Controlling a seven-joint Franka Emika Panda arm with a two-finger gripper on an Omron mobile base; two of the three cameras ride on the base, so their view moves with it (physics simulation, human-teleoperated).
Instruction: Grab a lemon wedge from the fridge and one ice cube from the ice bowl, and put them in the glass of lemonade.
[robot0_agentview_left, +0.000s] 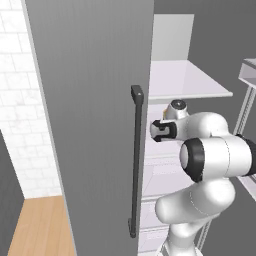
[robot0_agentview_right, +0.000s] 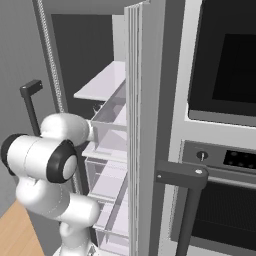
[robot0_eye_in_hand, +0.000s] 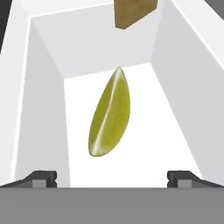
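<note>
White container (robot0_agentview_right: 107, 87) walls box in my hand view. My fingers (robot0_eye_in_hand: 112, 180) stand spread wide at the bottom edge, holding nothing, with the lemon wedge (robot0_eye_in_hand: 110, 114) at centre still ahead of them, not yet between them (I judge). A tan block (robot0_eye_in_hand: 133, 12) is cut off at the top; the left base view hides my fingertips behind the door (robot0_agentview_left: 90, 125).

No legible text, labels, brands, numbers or signs in any view. The oven control panel (robot0_agentview_right: 239, 159) carries small pale marks beside its knob (robot0_agentview_right: 201, 155), too small to read. Fridge (robot0_agentview_left: 90, 120) door faces and shelves are unmarked. The lemon wedge (robot0_eye_in_hand: 110, 114), ahead of the jaws and not yet between them, bears no label.
</note>
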